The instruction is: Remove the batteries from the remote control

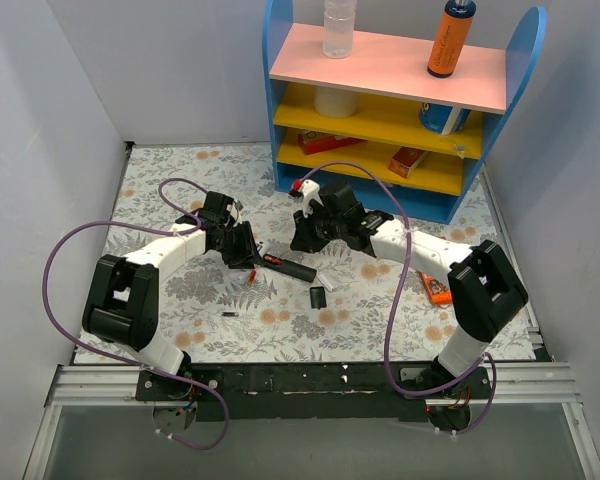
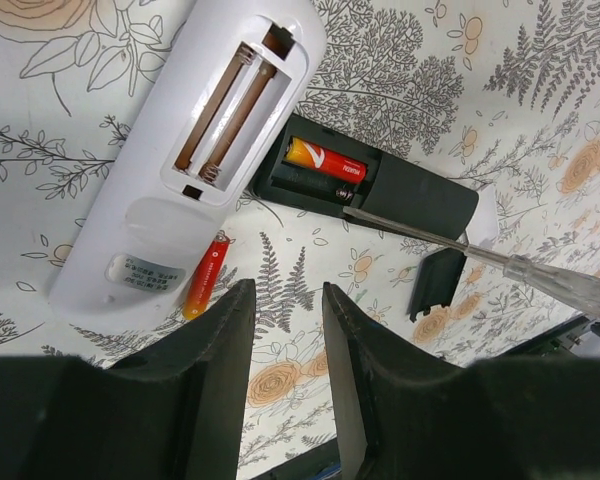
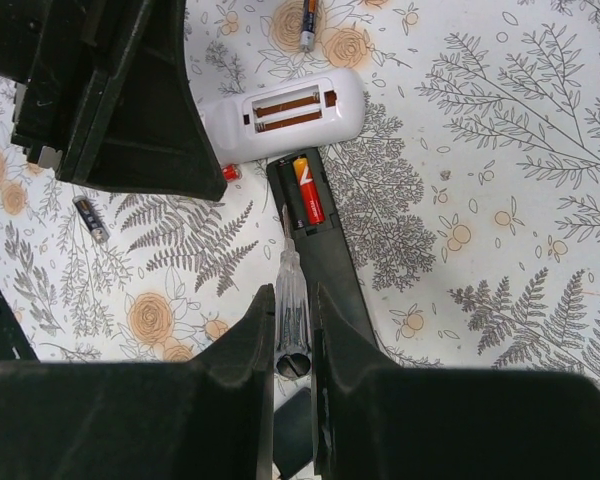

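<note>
The black remote control lies back up with its bay open; one red and yellow battery sits inside. A second red battery lies loose on the cloth beside a white remote. The black back cover lies detached nearby. My right gripper is shut on a clear-handled screwdriver, whose tip reaches into the bay of the remote control beside the battery. My left gripper hovers open and empty just short of both remotes. From above, the left gripper and right gripper flank the remote control.
A white remote with an empty bay lies against the black one. Two dark loose cells lie on the floral cloth. An orange pack lies right. A blue shelf unit stands behind, grey walls at the sides.
</note>
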Available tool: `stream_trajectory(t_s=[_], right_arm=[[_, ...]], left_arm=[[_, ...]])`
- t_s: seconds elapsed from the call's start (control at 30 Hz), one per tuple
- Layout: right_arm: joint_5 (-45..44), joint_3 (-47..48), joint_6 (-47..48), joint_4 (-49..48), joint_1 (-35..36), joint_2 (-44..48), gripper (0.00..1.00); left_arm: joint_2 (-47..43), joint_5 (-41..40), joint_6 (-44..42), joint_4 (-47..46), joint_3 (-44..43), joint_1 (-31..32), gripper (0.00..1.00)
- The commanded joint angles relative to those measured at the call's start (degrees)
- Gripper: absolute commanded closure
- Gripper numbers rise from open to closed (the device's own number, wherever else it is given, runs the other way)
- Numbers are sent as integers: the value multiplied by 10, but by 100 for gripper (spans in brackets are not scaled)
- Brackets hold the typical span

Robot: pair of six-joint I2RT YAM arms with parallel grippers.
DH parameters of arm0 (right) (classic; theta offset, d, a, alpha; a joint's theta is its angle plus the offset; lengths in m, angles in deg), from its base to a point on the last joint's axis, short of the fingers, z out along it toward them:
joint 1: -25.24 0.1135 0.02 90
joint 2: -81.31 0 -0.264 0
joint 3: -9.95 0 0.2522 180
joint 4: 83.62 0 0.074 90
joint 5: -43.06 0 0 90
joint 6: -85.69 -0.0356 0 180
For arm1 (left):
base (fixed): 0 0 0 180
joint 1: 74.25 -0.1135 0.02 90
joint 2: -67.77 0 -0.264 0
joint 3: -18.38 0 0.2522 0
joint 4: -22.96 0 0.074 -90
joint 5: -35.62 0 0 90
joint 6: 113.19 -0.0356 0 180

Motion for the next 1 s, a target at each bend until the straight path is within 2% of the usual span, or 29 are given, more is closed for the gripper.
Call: stream_trajectory(t_s=[0.0,0.2,0.6,0.97], right_arm=[[-25,-3,12,-15,10,23,99],[-69,10,25,-14,16,16,99],[-41,44,23,0,41,-34,99],[-48,35,30,17,50,-26,99]], left_arm=[[-26,-25,2,-1,0,-1,67],[-38,-37,5,-5,0,-1,67],[-43,-50,5,-1,-2,-1,66],[-45,-49,5,0,-1,-1,66]])
